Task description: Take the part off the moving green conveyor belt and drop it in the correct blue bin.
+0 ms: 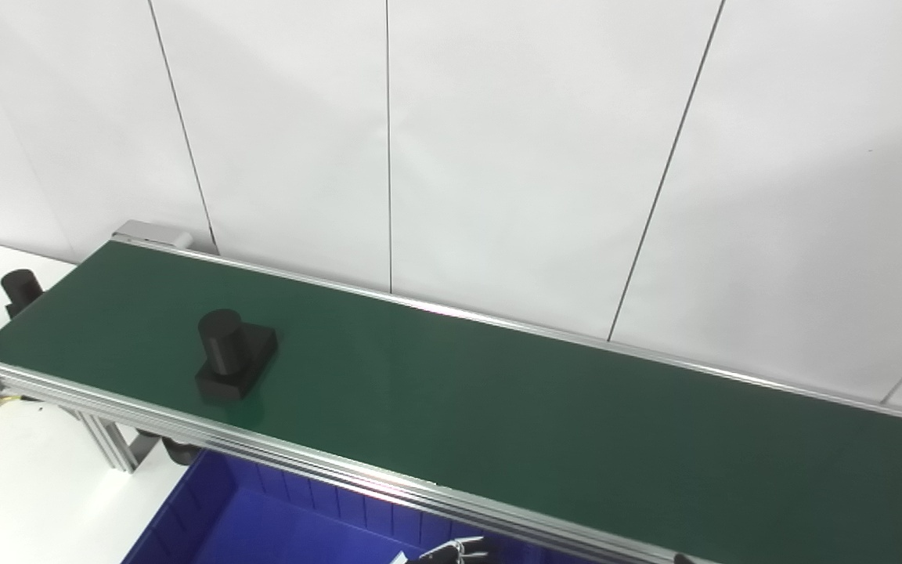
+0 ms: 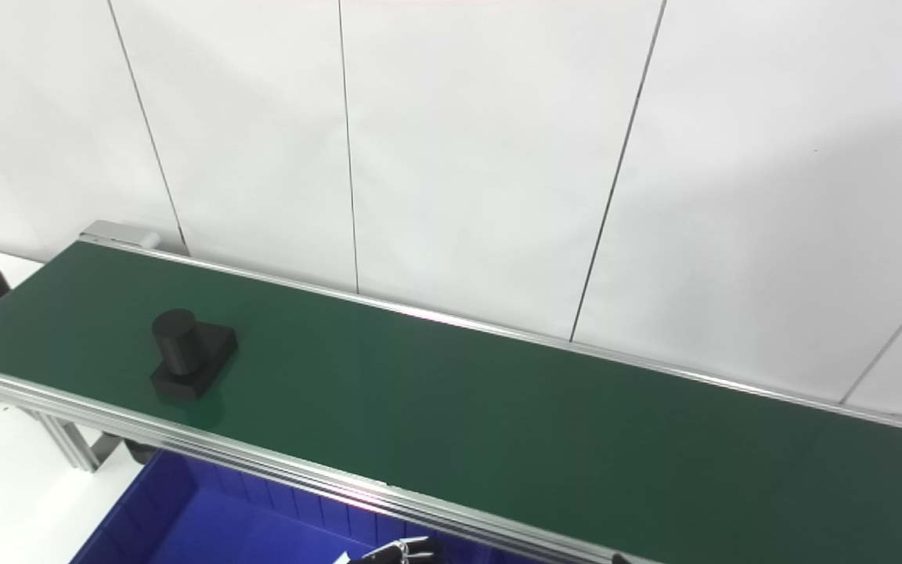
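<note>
Black part (image 1: 233, 354), cylinder upright on square base, sits on green conveyor belt (image 1: 498, 407) near its left end, untouched. Blue bin (image 1: 263, 525) below belt's near rail. Left hand (image 1: 455, 552) barely visible at bottom edge over bin; only fingertips show, grip state cannot tell. Right hand barely in frame.

Only a dark sliver of the left hand (image 1: 455, 551) is peeking in at the bottom edge; its fingers' pose is not showing. The right hand is barely peeking into both views.
</note>
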Action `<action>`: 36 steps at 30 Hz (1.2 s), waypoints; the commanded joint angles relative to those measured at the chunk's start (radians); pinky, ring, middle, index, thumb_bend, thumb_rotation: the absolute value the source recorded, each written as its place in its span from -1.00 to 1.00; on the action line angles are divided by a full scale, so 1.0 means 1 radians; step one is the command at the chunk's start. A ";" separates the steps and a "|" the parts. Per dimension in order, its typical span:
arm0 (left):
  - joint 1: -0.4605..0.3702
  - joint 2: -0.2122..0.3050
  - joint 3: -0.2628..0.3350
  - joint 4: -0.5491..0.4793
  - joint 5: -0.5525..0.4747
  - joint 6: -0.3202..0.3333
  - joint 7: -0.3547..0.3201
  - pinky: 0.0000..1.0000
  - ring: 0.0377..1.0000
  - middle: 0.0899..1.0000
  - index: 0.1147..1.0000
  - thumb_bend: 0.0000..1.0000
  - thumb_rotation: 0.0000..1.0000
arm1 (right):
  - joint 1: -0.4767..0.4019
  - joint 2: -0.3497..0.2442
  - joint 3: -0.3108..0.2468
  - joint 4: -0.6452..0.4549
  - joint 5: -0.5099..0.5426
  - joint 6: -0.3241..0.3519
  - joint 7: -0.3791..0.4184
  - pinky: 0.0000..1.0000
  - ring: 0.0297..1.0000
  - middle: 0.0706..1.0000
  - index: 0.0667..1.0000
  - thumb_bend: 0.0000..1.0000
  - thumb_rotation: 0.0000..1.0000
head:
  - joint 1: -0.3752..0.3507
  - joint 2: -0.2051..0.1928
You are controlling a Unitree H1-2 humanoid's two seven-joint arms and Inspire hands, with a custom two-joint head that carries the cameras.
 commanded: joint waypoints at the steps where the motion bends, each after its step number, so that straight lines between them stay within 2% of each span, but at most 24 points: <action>1: -0.016 -0.007 -0.004 -0.008 0.008 -0.037 0.007 0.29 0.47 0.54 0.58 1.00 -0.45 | -0.022 -0.001 -0.006 -0.090 0.025 -0.020 0.009 0.30 0.48 0.56 0.74 -0.15 0.22 | -0.002 -0.001; 3: -0.019 -0.007 -0.005 -0.004 0.005 -0.036 0.006 0.30 0.48 0.55 0.58 1.00 -0.44 | -0.035 -0.001 -0.012 -0.164 0.038 0.024 0.017 0.22 0.41 0.48 0.66 -0.13 0.11 | -0.003 0.000; 6: -0.023 -0.010 -0.006 0.005 0.002 -0.041 0.005 0.30 0.48 0.55 0.59 1.00 -0.48 | -0.064 -0.012 -0.021 -0.267 0.032 0.091 0.031 0.14 0.36 0.43 0.59 0.12 0.15 | -0.004 -0.004; 7: -0.024 -0.010 -0.006 0.007 0.003 -0.041 0.006 0.30 0.48 0.55 0.59 1.00 -0.49 | -0.080 -0.016 -0.026 -0.296 0.023 0.108 0.033 0.14 0.36 0.43 0.59 0.13 0.15 | -0.004 -0.004; 10: -0.024 -0.011 -0.006 0.006 0.004 -0.040 0.008 0.31 0.49 0.55 0.59 1.00 -0.49 | -0.135 -0.019 -0.039 -0.353 0.015 0.154 0.038 0.07 0.27 0.36 0.49 0.46 0.23 | -0.004 -0.003; 13: -0.025 -0.011 -0.004 0.007 -0.004 -0.038 0.005 0.30 0.49 0.55 0.58 1.00 -0.50 | -0.181 -0.029 -0.043 -0.390 0.018 0.195 0.052 0.00 0.23 0.33 0.43 0.61 0.28 | -0.010 0.004; 18: -0.028 -0.009 -0.005 0.010 0.001 -0.041 0.005 0.30 0.47 0.54 0.58 1.00 -0.51 | -0.269 -0.042 -0.041 -0.406 0.008 0.233 0.075 -0.10 0.19 0.32 0.39 0.63 0.29 | -0.013 0.004; 22: -0.029 -0.007 -0.006 0.012 0.002 -0.042 0.004 0.29 0.47 0.54 0.57 1.00 -0.47 | -0.326 -0.040 -0.026 -0.405 -0.012 0.279 0.094 -0.09 0.21 0.32 0.41 0.68 0.29 | -0.013 0.005; 25: -0.027 -0.006 -0.007 0.006 0.005 -0.037 0.007 0.29 0.47 0.55 0.58 1.00 -0.47 | -0.366 -0.042 -0.012 -0.403 -0.033 0.312 0.111 -0.10 0.20 0.33 0.42 0.63 0.27 | -0.012 0.008; 31: -0.031 -0.006 -0.007 0.013 0.013 -0.044 0.010 0.27 0.47 0.55 0.58 1.00 -0.46 | -0.436 -0.037 0.016 -0.390 -0.079 0.374 0.135 -0.01 0.29 0.36 0.43 0.45 0.13 | -0.015 0.007; 36: -0.038 -0.010 -0.005 0.023 0.017 -0.044 0.014 0.26 0.47 0.55 0.58 1.00 -0.46 | -0.495 -0.043 0.039 -0.344 -0.113 0.400 0.153 0.12 0.41 0.47 0.54 0.31 -0.13 | -0.012 0.005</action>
